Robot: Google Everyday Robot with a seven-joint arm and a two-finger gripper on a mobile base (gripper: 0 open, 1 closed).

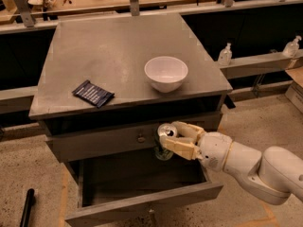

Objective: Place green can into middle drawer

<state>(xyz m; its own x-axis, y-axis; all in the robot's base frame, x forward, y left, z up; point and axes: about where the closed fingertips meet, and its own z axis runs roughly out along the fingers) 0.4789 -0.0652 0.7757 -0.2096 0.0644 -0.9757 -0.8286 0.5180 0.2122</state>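
Note:
My gripper (166, 137) comes in from the lower right on a white arm and is shut on the green can (164, 144). Its cream fingers (182, 148) clasp the can's sides. The can stands upright, silver top up, green lower part showing below the fingers. It hangs above the right part of the middle drawer (142, 201), which is pulled open towards me and shows a dark inside. The can is right in front of the grey drawer front with a round knob (140, 138) just above the open drawer.
A white bowl (165, 73) and a dark blue packet (93, 93) lie on the grey cabinet top (113, 51). Two dispenser bottles (225, 55) stand on a ledge at the right. A black rod (26, 207) lies on the floor at the lower left.

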